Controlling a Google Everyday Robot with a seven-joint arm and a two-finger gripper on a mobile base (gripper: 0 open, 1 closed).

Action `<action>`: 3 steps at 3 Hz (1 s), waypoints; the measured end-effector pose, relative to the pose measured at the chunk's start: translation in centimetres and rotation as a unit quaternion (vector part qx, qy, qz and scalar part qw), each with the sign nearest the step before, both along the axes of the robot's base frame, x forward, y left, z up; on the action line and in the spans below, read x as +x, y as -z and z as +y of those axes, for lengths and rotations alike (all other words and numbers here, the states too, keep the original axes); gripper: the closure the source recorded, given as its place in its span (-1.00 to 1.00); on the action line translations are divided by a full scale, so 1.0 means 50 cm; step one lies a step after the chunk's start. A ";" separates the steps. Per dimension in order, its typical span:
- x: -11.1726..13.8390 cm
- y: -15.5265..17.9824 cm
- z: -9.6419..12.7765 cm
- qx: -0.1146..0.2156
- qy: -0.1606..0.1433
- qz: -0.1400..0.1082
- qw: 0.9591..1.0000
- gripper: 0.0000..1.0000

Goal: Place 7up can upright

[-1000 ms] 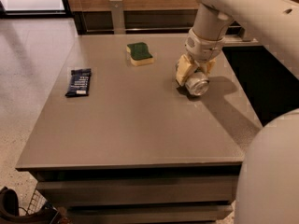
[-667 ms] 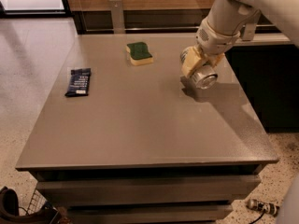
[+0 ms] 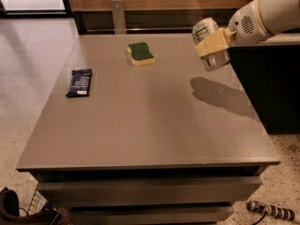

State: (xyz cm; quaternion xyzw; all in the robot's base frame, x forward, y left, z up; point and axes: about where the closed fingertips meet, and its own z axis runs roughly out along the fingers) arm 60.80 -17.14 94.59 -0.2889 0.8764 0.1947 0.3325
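The 7up can (image 3: 209, 42) is a silvery can with a whitish label, held in the air above the right part of the grey table (image 3: 140, 125). It is tilted a little, its top towards the back left. My gripper (image 3: 212, 44) comes in from the upper right on a cream arm and is shut on the can, its beige fingers (image 3: 213, 42) across the can's middle. The can's shadow lies on the table below and to the right.
A green-and-yellow sponge (image 3: 140, 54) lies at the back centre of the table. A dark snack packet (image 3: 79, 82) lies near the left edge. A dark cabinet (image 3: 272, 88) stands right of the table. A wooden wall runs behind.
The gripper has lifted the can off the table and raised it up and to the right. The arm has drawn back towards the upper right.
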 end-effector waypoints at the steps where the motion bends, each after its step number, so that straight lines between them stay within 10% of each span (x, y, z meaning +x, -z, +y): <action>1: -0.002 -0.015 0.014 0.070 -0.052 -0.051 0.995 1.00; 3: -0.021 0.034 0.049 0.136 -0.150 -0.158 0.966 1.00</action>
